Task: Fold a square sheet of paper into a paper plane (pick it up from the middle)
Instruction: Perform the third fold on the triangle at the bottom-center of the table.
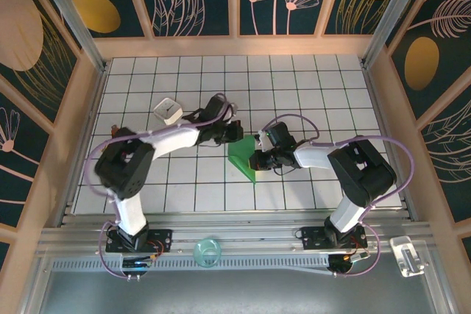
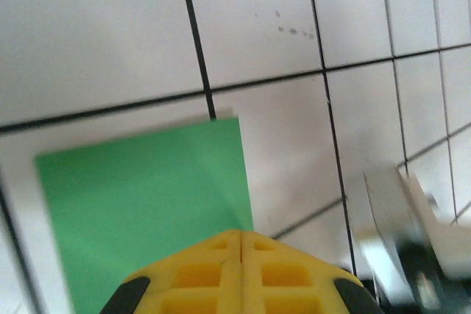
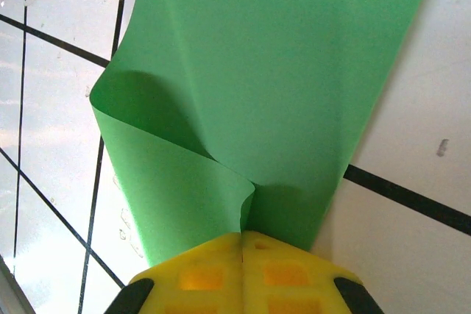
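Observation:
The square sheet of paper is bright green and lies mid-table, folded to a wedge with its point toward the near edge. My left gripper stands at its far corner. In the left wrist view the yellow jaws are shut, tips at the right edge of the flat paper, with nothing visibly between them. My right gripper is at the sheet's right side. Its jaws are shut on a curled-up fold of the paper, lifting that edge off the tiles.
A small white square box sits on the tiles behind the left arm. Wooden walls enclose the tiled table on three sides. A teal round object and a clear plastic piece rest on the near rail.

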`<state>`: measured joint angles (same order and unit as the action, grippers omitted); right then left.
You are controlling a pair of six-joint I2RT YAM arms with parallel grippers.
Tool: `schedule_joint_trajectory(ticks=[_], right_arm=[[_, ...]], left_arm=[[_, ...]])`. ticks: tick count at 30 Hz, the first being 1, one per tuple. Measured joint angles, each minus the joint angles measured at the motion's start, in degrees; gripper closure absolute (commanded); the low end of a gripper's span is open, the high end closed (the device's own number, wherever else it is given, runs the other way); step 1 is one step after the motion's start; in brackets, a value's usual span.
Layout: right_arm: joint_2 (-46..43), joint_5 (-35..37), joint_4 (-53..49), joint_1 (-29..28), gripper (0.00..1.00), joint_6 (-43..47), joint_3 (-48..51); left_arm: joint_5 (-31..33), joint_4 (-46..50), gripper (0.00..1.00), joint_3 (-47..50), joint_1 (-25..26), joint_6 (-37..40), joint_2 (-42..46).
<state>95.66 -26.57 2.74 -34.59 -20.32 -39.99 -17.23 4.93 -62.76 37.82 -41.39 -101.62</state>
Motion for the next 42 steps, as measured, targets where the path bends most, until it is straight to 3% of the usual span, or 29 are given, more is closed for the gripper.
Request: schedule_joint_trajectory(ticks=[5, 12, 21, 42], right_arm=[[0.0, 0.0, 0.0, 0.0, 1.00, 0.0, 0.0], [0.0, 0.0, 0.0, 0.0, 1.00, 0.0, 0.0], [0.0, 0.0, 0.0, 0.0, 1.00, 0.1, 0.0], [0.0, -0.1, 0.0, 0.2, 1.00, 0.5, 0.0]], left_arm=[[0.7, -7.0, 1.00, 13.3, 4.6, -7.1, 10.6], [-0.4, -19.4, 1.00, 23.3, 10.6, -17.0, 9.7], [-1.0, -30.0, 1.00, 24.1, 12.5, -23.1, 4.5], [-1.9, -33.4, 1.00, 27.4, 13.5, -26.9, 4.1]])
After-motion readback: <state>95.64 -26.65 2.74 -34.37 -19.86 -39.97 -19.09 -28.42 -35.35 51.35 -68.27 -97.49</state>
